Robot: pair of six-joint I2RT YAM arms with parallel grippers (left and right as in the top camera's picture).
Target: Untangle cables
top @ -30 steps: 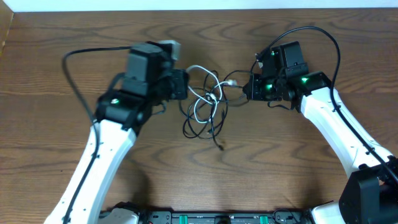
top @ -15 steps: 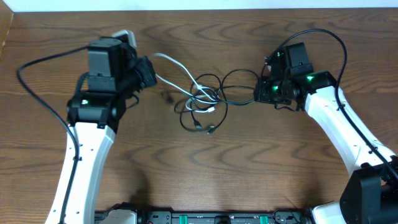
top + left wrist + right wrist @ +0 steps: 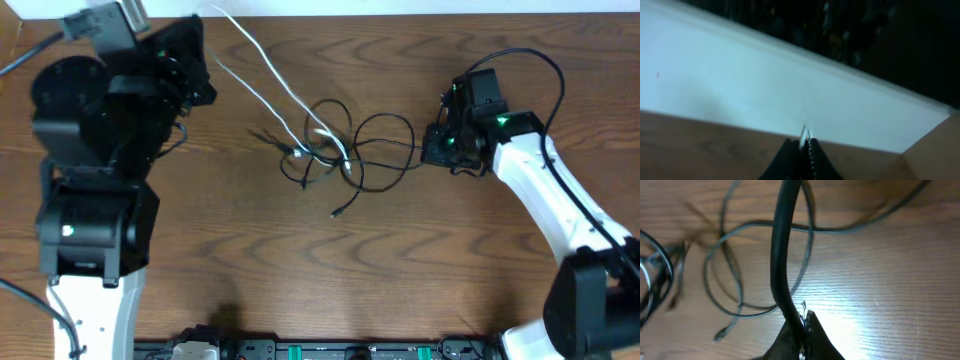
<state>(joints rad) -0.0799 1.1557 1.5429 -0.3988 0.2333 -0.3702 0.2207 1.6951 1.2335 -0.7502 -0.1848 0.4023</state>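
A thin white cord (image 3: 268, 72) runs taut from the knot at table centre up to my left gripper (image 3: 200, 35), which is lifted high at the far left and shut on it. In the left wrist view the white cord (image 3: 804, 134) pokes out between the shut fingers (image 3: 802, 150). A thin black cord (image 3: 380, 140) loops on the table from the knot (image 3: 318, 152) to my right gripper (image 3: 432, 148), which is shut on it. In the right wrist view the black cord (image 3: 782, 245) rises from the shut fingers (image 3: 804, 325). A loose black plug end (image 3: 338, 212) lies below the knot.
The brown wooden table (image 3: 450, 270) fills the overhead view. A white wall strip (image 3: 400, 6) runs along its far edge and shows in the left wrist view (image 3: 740, 90). Thick black arm cables arc over both arms.
My left gripper has moved left and risen high, pulling the white cord out straight from the knot. The tangle has loosened and shifted slightly. My right gripper has drifted a little to the right.
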